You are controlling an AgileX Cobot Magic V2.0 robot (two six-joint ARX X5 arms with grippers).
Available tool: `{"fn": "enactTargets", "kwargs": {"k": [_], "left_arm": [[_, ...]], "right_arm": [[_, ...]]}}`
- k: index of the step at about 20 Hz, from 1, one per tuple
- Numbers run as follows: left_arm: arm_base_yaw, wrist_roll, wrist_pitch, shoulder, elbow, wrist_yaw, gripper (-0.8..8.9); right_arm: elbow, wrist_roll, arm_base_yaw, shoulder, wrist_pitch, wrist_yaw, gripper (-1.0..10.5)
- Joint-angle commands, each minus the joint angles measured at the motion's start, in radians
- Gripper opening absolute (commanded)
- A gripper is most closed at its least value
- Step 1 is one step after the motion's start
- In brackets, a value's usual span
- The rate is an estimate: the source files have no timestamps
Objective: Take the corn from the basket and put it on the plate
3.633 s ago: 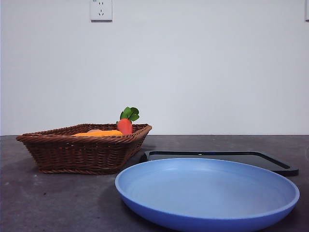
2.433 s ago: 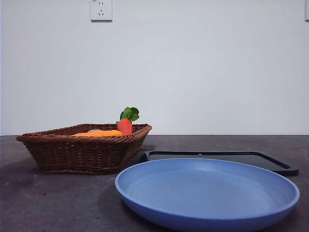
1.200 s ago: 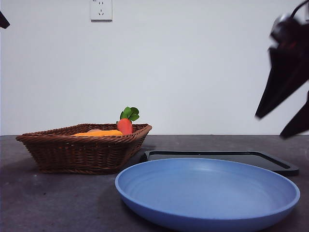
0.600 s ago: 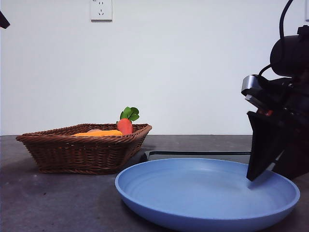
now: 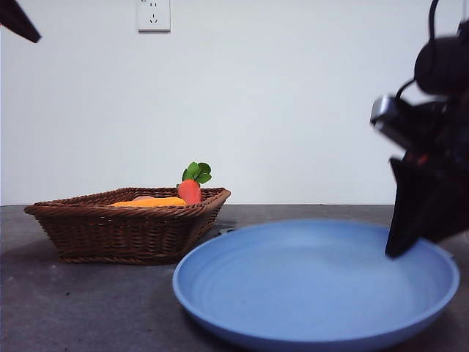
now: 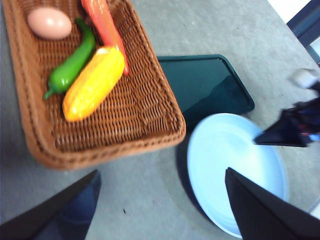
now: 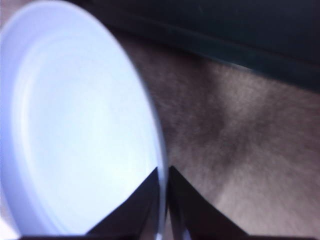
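Observation:
The corn [image 6: 94, 82] lies in the brown wicker basket [image 6: 155, 125] beside a green pepper; from the front only its orange top [image 5: 150, 202] shows over the basket [image 5: 124, 231] rim. My left gripper [image 6: 162, 172] hangs open high above the table in front of the basket, and shows as a black tip [image 5: 18, 18] in the front view. My right gripper [image 7: 164, 185] is shut on the rim of the light-blue plate [image 7: 75, 125]. In the front view it [image 5: 399, 246] holds the plate [image 5: 315, 286] at its right side, that side tilted up.
A carrot [image 6: 107, 30], a green pepper [image 6: 72, 65] and a tan egg [image 6: 49, 23] share the basket. A flat black tray [image 6: 205, 85] lies behind the plate [image 6: 230, 160], mostly hidden by it from the front. A wall stands behind the table.
My right gripper came in from the right, dropped to the plate and closed on its rim; the plate's right side is now raised. The left tip has come further in at the top left.

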Motion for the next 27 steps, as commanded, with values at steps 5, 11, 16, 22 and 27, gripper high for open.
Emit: {"fn": "enactTargets", "kwargs": {"k": [5, 11, 16, 22, 27], "left_arm": [[-0.129, 0.098, 0.032, 0.285, 0.206, -0.150, 4.03], [-0.225, 0.235, 0.027, 0.621, 0.433, -0.317, 4.04], [-0.246, 0.306, 0.024, 0.861, 0.586, -0.385, 4.03], [-0.246, 0.346, 0.051, 1.032, 0.632, -0.410, 4.03], [-0.254, 0.346, 0.060, 1.112, 0.632, -0.410, 4.03]], "right_arm": [[0.014, 0.013, -0.026, -0.226, -0.095, -0.005, 0.0], [0.014, 0.040, -0.045, -0.410, -0.157, -0.008, 0.0], [0.014, 0.062, -0.045, -0.512, -0.194, -0.008, 0.0], [0.014, 0.073, -0.045, -0.547, -0.196, -0.008, 0.0], [0.014, 0.072, -0.045, -0.546, -0.198, -0.007, 0.0]]}}
